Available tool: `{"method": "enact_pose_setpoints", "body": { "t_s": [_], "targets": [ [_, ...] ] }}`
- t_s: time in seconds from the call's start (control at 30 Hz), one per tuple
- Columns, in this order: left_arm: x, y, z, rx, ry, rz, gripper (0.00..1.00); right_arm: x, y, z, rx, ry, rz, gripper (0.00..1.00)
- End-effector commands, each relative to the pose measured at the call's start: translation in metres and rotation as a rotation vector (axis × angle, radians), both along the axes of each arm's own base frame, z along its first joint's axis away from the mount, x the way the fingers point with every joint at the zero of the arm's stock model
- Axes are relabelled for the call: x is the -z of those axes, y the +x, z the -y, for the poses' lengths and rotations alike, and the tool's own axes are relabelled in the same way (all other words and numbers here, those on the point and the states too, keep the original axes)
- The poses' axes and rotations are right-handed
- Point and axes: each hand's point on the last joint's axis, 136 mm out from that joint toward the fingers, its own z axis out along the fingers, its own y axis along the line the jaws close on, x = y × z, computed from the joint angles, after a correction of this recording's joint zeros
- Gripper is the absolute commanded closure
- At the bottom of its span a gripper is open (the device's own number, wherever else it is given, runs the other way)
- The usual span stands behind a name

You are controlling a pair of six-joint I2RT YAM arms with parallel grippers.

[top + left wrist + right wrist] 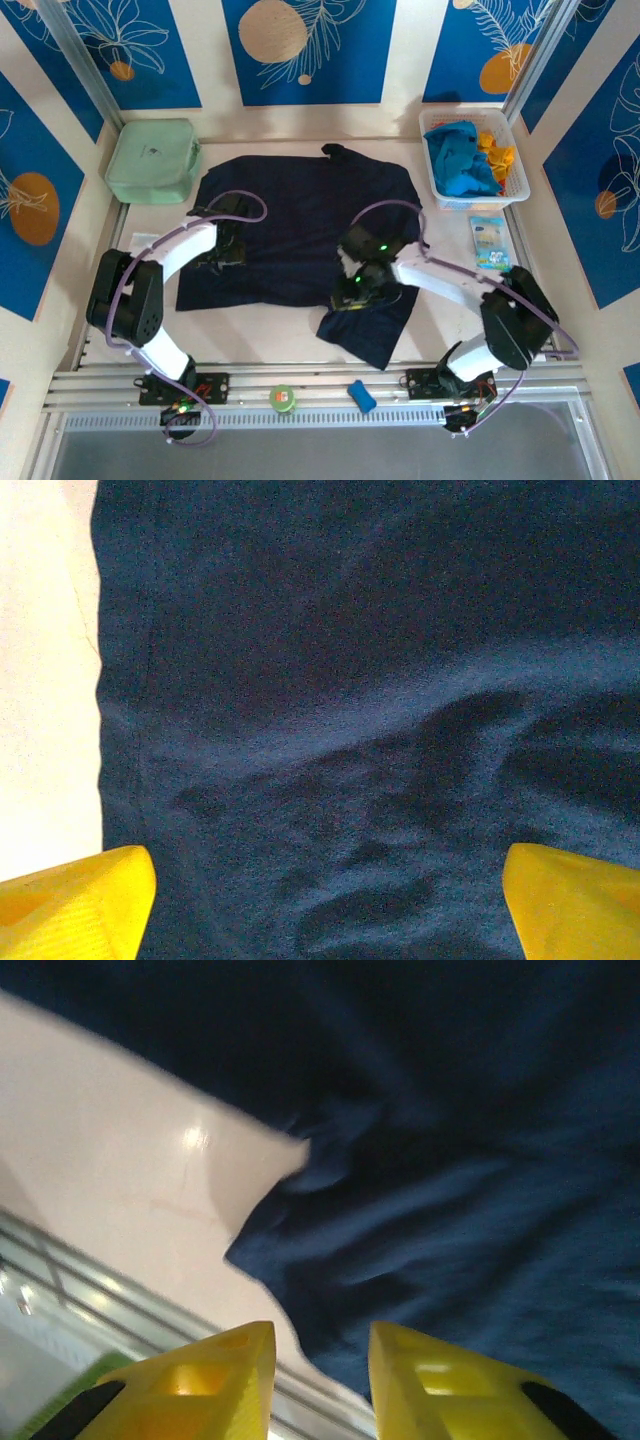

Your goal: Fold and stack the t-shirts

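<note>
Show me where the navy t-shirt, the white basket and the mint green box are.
navy t-shirt (300, 210): top external view, middle of the spread cloth.
white basket (482, 203): top external view, on its near rim.
mint-green box (152, 160): top external view, centre of its lid.

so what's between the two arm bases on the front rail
A green roll and a small blue block sit there, seen in the top view.

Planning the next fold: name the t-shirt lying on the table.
The dark navy t-shirt; the turquoise t-shirt and the orange-yellow t-shirt sit bunched in the white basket.
</note>
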Motion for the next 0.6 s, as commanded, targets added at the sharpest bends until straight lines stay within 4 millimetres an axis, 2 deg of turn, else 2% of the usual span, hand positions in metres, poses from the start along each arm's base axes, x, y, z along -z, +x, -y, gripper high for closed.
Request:
{"method": "enact_pose_setpoints", "body": {
  "t_s": [0.0,0.13,0.27,0.4,0.57],
  "targets": [
    [0.014,-0.011,-0.006,-0.034,0.041,-0.041,0.13,0.008,0.023,0.049,0.185,-0.068,-0.001,0.7],
    [0.03,-0.007,0.001,-0.035,0.014,-0.064,0.19,0.017,0.07,0.087,0.392,-0.049,0.024,0.75],
    [0.043,-0.001,0.011,-0.024,-0.023,-0.09,0.23,0.03,0.096,0.121,0.521,-0.105,0.013,0.77],
    [0.053,-0.003,0.014,-0.016,-0.031,-0.124,0.24,0.041,0.101,0.154,0.6,-0.211,-0.014,0.79],
    [0.062,-0.012,0.015,-0.006,-0.035,-0.17,0.25,0.064,0.095,0.184,0.646,-0.31,-0.095,0.81]
  ]
}}
